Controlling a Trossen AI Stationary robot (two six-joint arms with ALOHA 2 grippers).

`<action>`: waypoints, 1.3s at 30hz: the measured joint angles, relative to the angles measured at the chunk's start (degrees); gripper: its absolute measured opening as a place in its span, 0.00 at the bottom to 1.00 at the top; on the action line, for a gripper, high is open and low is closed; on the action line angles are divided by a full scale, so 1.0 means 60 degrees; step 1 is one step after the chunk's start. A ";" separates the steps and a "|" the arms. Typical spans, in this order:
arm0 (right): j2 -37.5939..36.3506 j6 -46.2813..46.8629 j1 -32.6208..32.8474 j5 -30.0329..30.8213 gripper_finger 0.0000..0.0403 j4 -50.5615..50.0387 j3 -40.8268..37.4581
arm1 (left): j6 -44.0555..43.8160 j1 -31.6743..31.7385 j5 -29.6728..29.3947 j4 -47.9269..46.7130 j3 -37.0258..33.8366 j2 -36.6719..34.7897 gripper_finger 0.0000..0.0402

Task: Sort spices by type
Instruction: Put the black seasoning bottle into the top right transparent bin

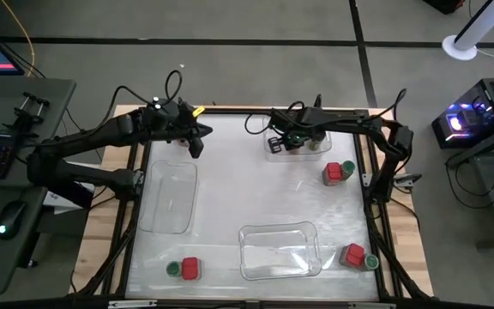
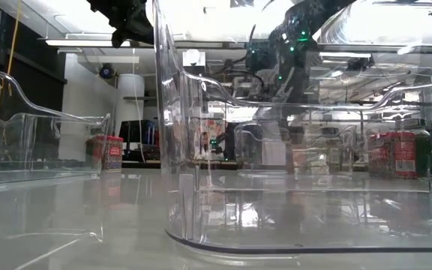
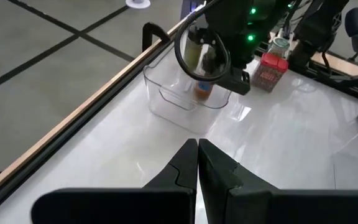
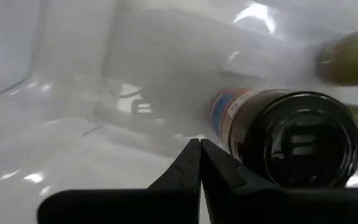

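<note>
Nearest you on the table [image 1: 230, 172], a red box [image 1: 190, 268] and a green-lidded jar [image 1: 174, 269] are sitting side by side at the front left, and beside them the front tray [image 1: 280, 251] is lying empty as far as you can see. A second red box [image 1: 352, 255] with a green-lidded jar touching it is waiting at the front right. Midway back, the left tray [image 1: 168, 196] is also looking empty, and a third red and green pair [image 1: 338, 172] is standing near the right edge.

At the far side, the back tray [image 1: 298, 146] is holding at least one dark-lidded brown jar [image 4: 291, 140]. The right gripper [image 1: 280, 142] is hovering over that tray with its fingers pressed together, carrying nothing. The left gripper [image 1: 197, 148] is hanging above bare table near the back left, likewise closed and empty.

So you are looking at an early stage, by my reading: the brown jars are being gathered, while three red boxes and three green jars are remaining unsorted.

From overhead you are getting the full layout, but the arm is hiding the back tray's contents. Only the right wrist view is showing you the dark lid up close, and the left wrist view is giving you the jar through the tray wall. At table height you are seeing mostly tray walls.
</note>
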 joint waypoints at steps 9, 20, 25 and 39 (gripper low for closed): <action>0.0000 -0.0197 -0.0412 0.0962 0.00 0.0073 -0.0071 | 0.0172 0.0000 0.0000 -0.0053 0.0000 0.0000 0.00; -0.0361 -0.1754 -0.0542 -0.0097 0.00 -0.0050 0.0144 | 0.0176 0.0000 -0.0006 -0.0367 0.0000 0.0000 0.00; -0.0386 -0.1461 -0.0411 -0.0945 0.00 -0.1506 -0.0005 | 0.0218 0.0000 -0.0248 -0.0442 0.0000 0.0000 0.00; -0.0390 0.0292 -0.0903 0.0227 0.00 0.0384 -0.1345 | 0.0410 0.0313 -0.0324 -0.0446 0.0000 0.0000 0.00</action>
